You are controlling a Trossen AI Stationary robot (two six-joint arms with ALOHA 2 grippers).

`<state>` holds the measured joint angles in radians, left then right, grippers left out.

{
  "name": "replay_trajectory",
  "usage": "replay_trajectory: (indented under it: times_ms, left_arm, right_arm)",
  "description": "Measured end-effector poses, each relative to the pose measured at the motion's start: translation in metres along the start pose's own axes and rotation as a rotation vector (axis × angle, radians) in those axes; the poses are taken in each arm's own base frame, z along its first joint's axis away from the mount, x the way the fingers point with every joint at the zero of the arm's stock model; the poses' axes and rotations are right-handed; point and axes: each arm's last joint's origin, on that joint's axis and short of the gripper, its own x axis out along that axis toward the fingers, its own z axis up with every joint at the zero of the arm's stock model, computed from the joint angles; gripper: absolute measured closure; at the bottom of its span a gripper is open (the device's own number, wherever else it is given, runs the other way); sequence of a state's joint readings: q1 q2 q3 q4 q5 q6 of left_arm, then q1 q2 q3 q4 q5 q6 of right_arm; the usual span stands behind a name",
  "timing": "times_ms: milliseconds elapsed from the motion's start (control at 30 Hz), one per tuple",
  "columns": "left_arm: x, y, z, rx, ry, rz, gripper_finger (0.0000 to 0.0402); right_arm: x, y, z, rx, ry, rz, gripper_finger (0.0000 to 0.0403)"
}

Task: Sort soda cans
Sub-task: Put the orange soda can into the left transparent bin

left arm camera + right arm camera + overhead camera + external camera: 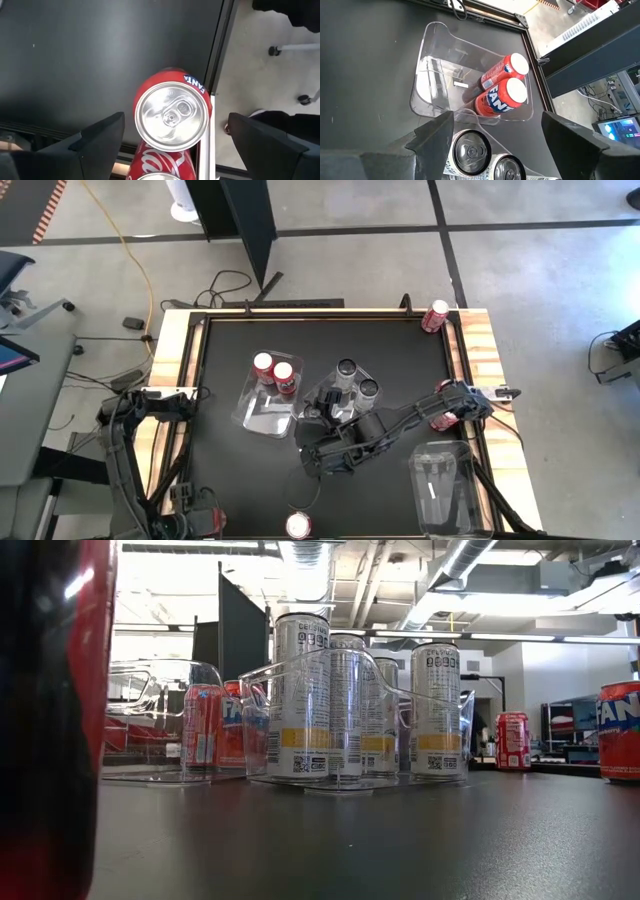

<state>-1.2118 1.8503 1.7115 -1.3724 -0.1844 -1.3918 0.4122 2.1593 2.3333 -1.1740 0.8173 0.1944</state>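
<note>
1. At the lower left of the high view, the left gripper (205,520) sits at the table's (400,360) near edge. In its wrist view the jaws stand wide, with a red can (171,116) upright between the fingers (95,142) but touching neither. A second red can (159,162) shows just beneath it.
2. Just right of that, a red can (298,526) stands at the bottom edge of the high view.
3. Left of centre, a clear tray (262,412) holds two red cans (274,372) at its far end, side by side and upright.
4. At centre, a second clear tray (322,398) holds silver-grey cans (356,378). The low view shows them upright and packed close together.
5. The right gripper (318,452) hovers just below that centre tray. Its jaws are spread well apart and hold nothing.
6. At lower right, a third clear tray (445,485) lies near the table's right edge.
7. On the right edge, a red can (443,418) sits partly hidden behind the right arm.
8. In the upper right corner of the table stands one more red can (434,316).
</note>
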Motion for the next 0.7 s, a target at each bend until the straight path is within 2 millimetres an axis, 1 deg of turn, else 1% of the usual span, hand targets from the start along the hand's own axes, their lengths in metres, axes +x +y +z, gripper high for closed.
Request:
replay_trajectory:
  times_ms: [200,433,700]
  left_arm:
    - [0.001,0.000,0.000,-0.027,-0.003,0.005,0.0050]
    - [0.018,0.001,-0.003,-0.043,0.019,0.019,0.0050]
    - [0.020,0.003,-0.002,-0.028,0.000,0.033,0.0051]
  right_arm:
    - [-0.002,0.002,0.000,-0.005,-0.004,0.005,0.0086]
    - [-0.004,0.004,-0.001,-0.015,-0.006,0.008,0.0086]
    - [-0.004,0.004,-0.001,-0.017,-0.006,0.009,0.0086]
